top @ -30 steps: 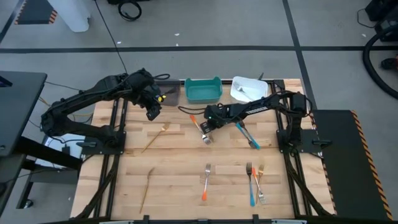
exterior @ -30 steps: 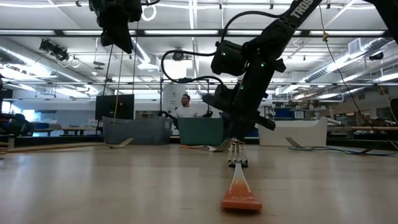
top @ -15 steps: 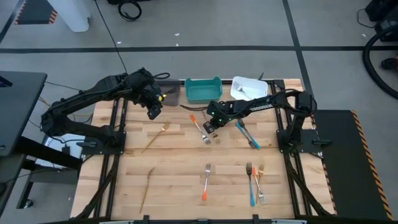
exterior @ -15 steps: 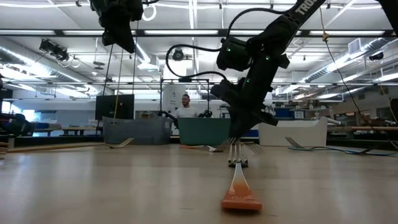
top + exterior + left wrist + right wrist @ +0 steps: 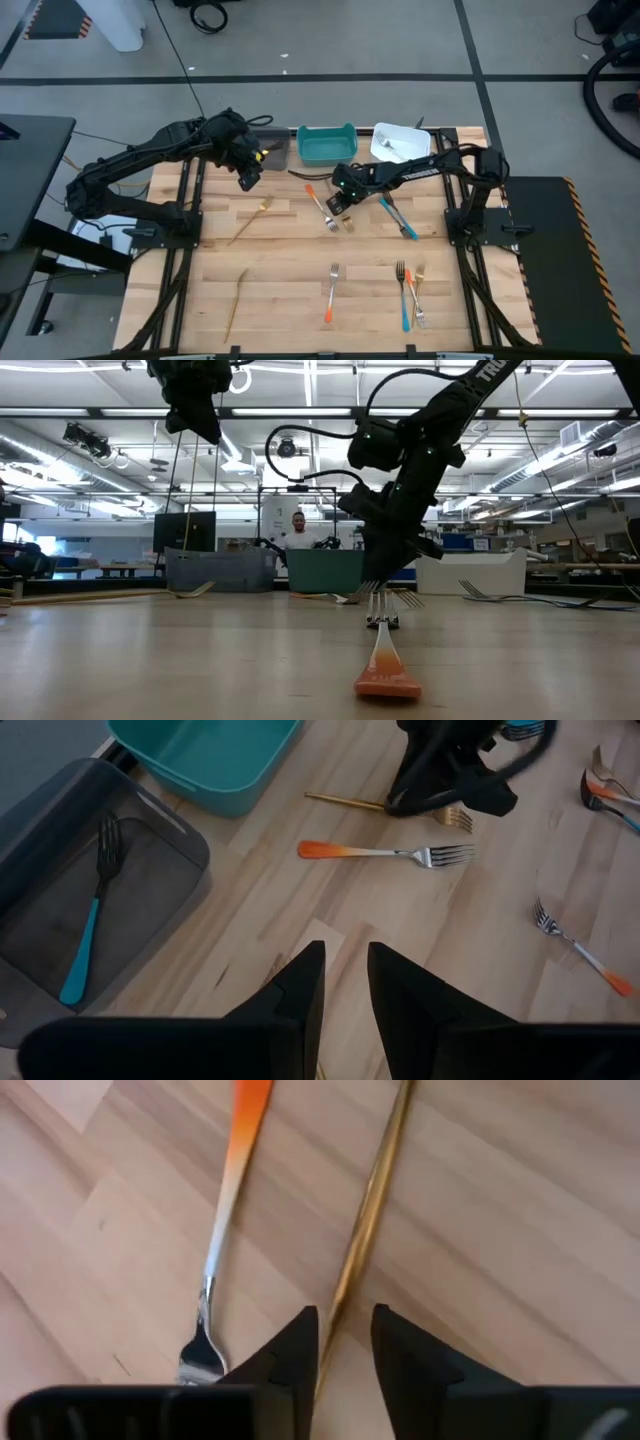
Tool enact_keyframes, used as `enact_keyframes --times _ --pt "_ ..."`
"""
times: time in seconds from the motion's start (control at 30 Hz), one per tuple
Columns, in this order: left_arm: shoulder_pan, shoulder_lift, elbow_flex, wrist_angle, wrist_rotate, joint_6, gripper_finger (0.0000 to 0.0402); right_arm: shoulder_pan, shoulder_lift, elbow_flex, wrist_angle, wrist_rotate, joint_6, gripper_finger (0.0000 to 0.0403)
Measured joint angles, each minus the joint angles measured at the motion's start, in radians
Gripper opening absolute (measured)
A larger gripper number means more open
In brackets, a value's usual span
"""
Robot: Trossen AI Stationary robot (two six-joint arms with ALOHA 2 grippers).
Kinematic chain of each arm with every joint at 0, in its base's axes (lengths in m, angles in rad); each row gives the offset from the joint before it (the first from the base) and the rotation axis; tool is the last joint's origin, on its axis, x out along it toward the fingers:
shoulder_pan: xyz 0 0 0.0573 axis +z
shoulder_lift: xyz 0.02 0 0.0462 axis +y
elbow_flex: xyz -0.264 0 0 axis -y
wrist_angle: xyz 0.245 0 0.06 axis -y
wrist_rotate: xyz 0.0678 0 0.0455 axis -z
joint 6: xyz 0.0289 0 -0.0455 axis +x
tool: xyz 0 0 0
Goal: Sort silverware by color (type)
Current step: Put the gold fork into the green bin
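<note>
- The counter (image 5: pixel 290 270) is pale wooden planking on a dark frame, standing on a grey floor marked with dark lines.
- In the low view the room behind is a wide hall with ceiling lights, and a person (image 5: pixel 297 530) stands far back.
- Three bins line the far edge: a grey bin (image 5: pixel 60 910) holding one blue-handled fork (image 5: pixel 88 915), a teal bin (image 5: pixel 326 144), and a white bin (image 5: pixel 400 142) with a utensil lying in it.
- The left pincer (image 5: pixel 248 176) hangs above the counter near the grey bin, fingers a narrow gap apart, holding nothing.
- The right pincer (image 5: pixel 338 201) is down at the counter's middle, its fingers slightly apart on either side of a gold fork (image 5: pixel 365 1210); whether they grip it I cannot tell.
- An orange-handled fork (image 5: pixel 228 1190) lies just beside that gold fork.
- Other silverware is spread about: a blue-handled piece (image 5: pixel 398 216) to the right, two gold pieces (image 5: pixel 250 219) on the left, and orange and blue forks (image 5: pixel 405 290) near the front edge.
</note>
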Motion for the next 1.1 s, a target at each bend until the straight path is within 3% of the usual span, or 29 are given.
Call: enact_keyframes --times 0.2,0.7,0.83,1.0,1.1 --pt "0.000 0.000 0.000 0.000 0.000 0.000 0.0087 0.035 0.000 0.001 0.056 0.071 -0.009 0.0130" --pt "0.000 0.000 0.000 0.001 0.000 0.000 0.0087 0.066 0.081 0.007 0.022 0.173 0.008 0.0124" --pt "0.000 0.000 0.000 0.001 0.000 0.000 0.0087 0.065 0.090 0.009 -0.007 0.186 0.039 0.0094" --pt "0.000 0.000 0.000 0.002 0.000 0.000 0.0087 0.060 0.089 0.008 -0.021 0.174 -0.004 0.0018" --pt "0.000 0.000 0.000 0.002 -0.001 0.000 0.0087 0.054 0.089 0.007 -0.024 0.148 -0.007 0.0020"
